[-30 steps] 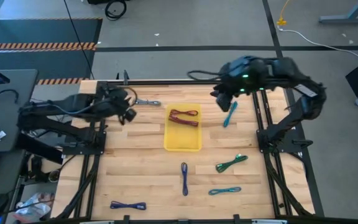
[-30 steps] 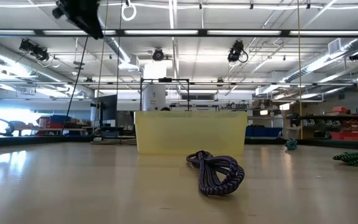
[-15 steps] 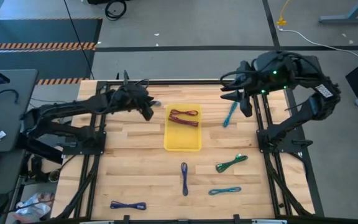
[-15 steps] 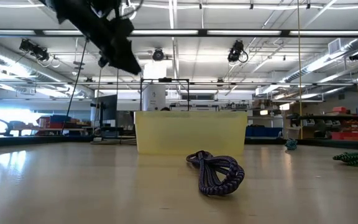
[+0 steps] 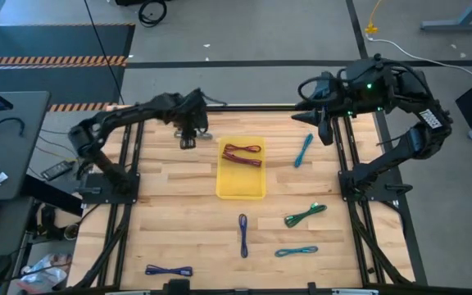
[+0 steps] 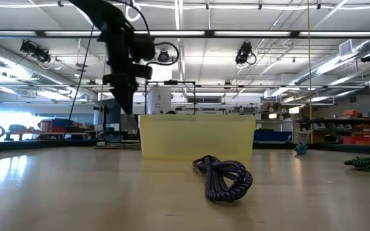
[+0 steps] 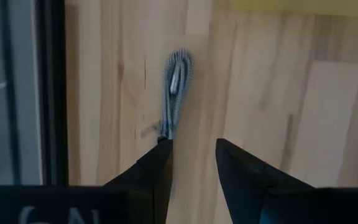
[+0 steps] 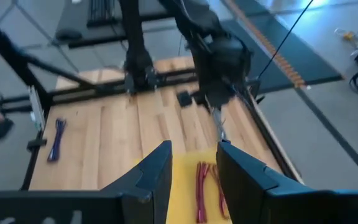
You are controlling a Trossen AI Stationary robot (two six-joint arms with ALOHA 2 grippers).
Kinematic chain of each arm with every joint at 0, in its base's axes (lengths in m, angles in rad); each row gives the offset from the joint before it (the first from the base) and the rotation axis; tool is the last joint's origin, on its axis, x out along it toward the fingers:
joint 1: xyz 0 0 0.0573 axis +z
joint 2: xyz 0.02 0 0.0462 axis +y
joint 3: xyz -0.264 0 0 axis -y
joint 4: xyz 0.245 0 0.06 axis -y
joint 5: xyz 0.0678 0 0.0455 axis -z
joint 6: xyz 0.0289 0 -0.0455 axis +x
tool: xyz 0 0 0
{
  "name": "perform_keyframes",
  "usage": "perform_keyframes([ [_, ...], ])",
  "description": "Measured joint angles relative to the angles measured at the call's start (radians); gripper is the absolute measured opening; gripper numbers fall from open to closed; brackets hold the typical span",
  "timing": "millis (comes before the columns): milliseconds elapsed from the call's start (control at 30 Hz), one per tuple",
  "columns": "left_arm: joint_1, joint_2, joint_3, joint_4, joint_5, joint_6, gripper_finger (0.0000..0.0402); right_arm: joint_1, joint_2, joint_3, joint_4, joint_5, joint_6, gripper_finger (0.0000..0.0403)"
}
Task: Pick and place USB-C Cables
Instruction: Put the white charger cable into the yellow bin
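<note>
Butcher-block wooden table (image 5: 179,213) on a grey shop floor, a ceiling of strip lights showing beyond it. A flat yellow rectangular tray (image 5: 242,188) sits mid-table with a maroon cable bundle (image 5: 242,154) lying in it. A teal cable (image 5: 303,150) lies beside the tray, a green one (image 5: 305,215) and a purple one (image 5: 242,233) nearer the front. The left gripper (image 5: 187,139) hangs over the far edge, its fingers (image 7: 157,171) parted narrowly above a grey braided cable (image 7: 174,93), holding nothing. The right gripper (image 5: 324,131) hovers at the far right edge, fingers slightly apart, empty.
</note>
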Motion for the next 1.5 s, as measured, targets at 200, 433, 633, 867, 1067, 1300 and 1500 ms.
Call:
perform_keyframes([
  [200, 0.1, 0.129, 0.068, -0.01, 0.118, 0.085, 0.013, -0.024, 0.005, 0.0, 0.054, 0.0, 0.008, 0.0131],
  [433, 0.131, 0.173, 0.057, -0.06, 0.157, 0.152, 0.0131, -0.056, 0.008, 0.0, 0.056, 0.003, 0.06, 0.0131],
  [633, 0.131, 0.218, 0.046, -0.049, 0.145, 0.161, 0.0154, -0.069, 0.012, 0.0, 0.056, 0.003, 0.061, 0.0131],
  [867, 0.133, 0.252, 0.046, 0.046, 0.076, 0.158, 0.0196, -0.068, 0.012, 0.0, 0.056, 0.0, 0.088, 0.0131],
  [1067, 0.142, 0.269, 0.046, 0.061, 0.078, 0.153, 0.0208, -0.068, 0.012, 0.0, 0.056, -0.007, 0.104, 0.0131],
  [1300, 0.142, 0.294, 0.046, 0.035, 0.092, 0.152, 0.0208, -0.067, 0.012, 0.0, 0.056, -0.009, 0.103, 0.0131],
  [1500, 0.144, 0.358, 0.051, 0.016, 0.1, 0.118, 0.0208, -0.067, 0.012, 0.0, 0.056, -0.027, 0.103, 0.0131],
])
